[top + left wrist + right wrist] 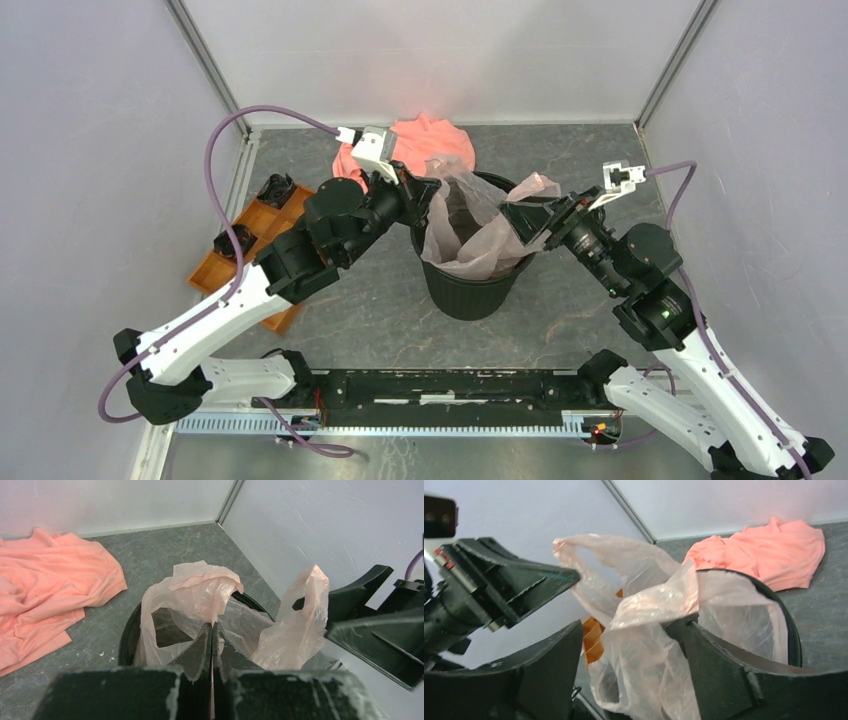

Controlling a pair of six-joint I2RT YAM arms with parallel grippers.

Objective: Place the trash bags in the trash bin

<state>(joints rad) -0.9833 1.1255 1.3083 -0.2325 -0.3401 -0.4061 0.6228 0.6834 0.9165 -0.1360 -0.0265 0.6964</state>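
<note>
The pale pink trash bag point(468, 240) sits partly inside the black trash bin point(470, 295), its lower end hidden and its loose ends above the rim. From overhead neither grip is readable. Up close, the left gripper point(212, 630) is clenched on a fold of film, and the right gripper point(629, 630) is spread wide with film draped between its fingers.

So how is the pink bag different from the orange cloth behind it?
The trash bag is thin, shiny and see-through; the cloth is solid salmon-orange fabric. The bag stands up out of the black bin, pinched by the left claw; the cloth lies crumpled on the table, untouched. Both are pinkish, soft and wrinkled.
</note>
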